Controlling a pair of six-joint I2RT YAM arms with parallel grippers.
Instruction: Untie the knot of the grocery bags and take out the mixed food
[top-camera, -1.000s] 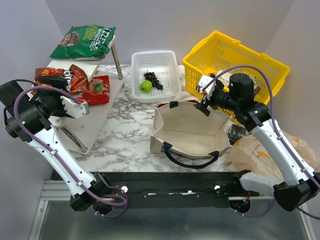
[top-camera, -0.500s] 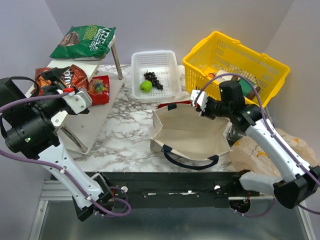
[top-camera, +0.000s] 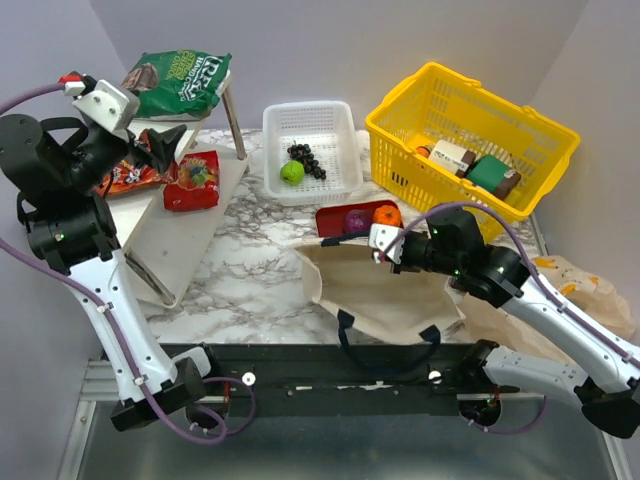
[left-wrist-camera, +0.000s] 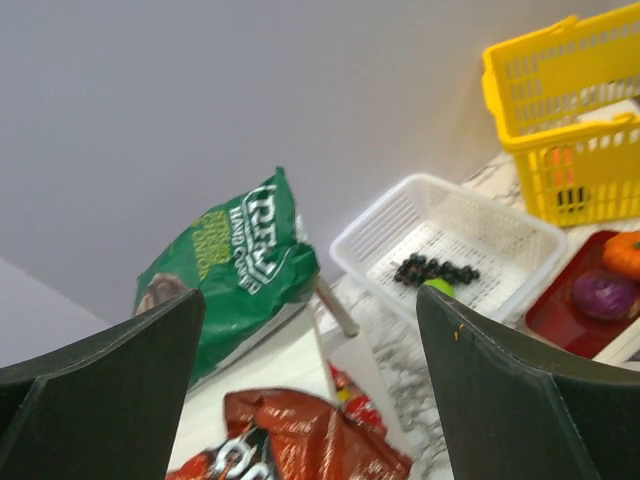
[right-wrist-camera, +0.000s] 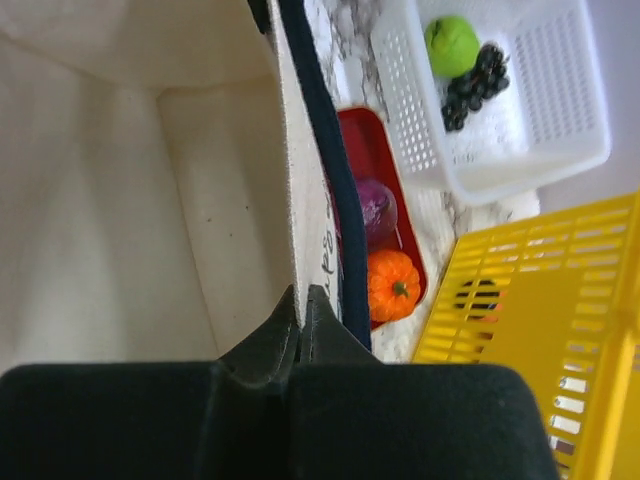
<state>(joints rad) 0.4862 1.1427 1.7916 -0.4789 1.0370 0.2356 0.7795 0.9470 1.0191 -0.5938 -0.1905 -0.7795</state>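
My right gripper (top-camera: 383, 247) is shut on the far rim of the beige canvas tote (top-camera: 380, 290). In the right wrist view its jaws (right-wrist-camera: 303, 297) pinch that rim beside the navy handle (right-wrist-camera: 318, 150). A purple onion (top-camera: 354, 219) and a small orange (top-camera: 387, 214) pumpkin lie on a red tray (top-camera: 335, 220) just beyond the tote. The peach-cream plastic bag (top-camera: 560, 290) lies at the right; its knot cannot be made out. My left gripper (top-camera: 160, 145) hangs open above the red snack packets (top-camera: 190, 180), nothing between its fingers (left-wrist-camera: 520, 390). The green snack bag (top-camera: 170, 80) rests on a small shelf.
A white basket (top-camera: 335, 125) at the back holds dark grapes (top-camera: 305, 160) and a green apple (top-camera: 291, 172). The yellow basket (top-camera: 400, 120) at the back right holds boxes (top-camera: 470, 165). A white shelf board (top-camera: 205, 230) slopes down at the left.
My right gripper has shut on the tote's rim and dragged the tote toward the near edge, uncovering the red tray. My left arm has lifted up and back, still open.
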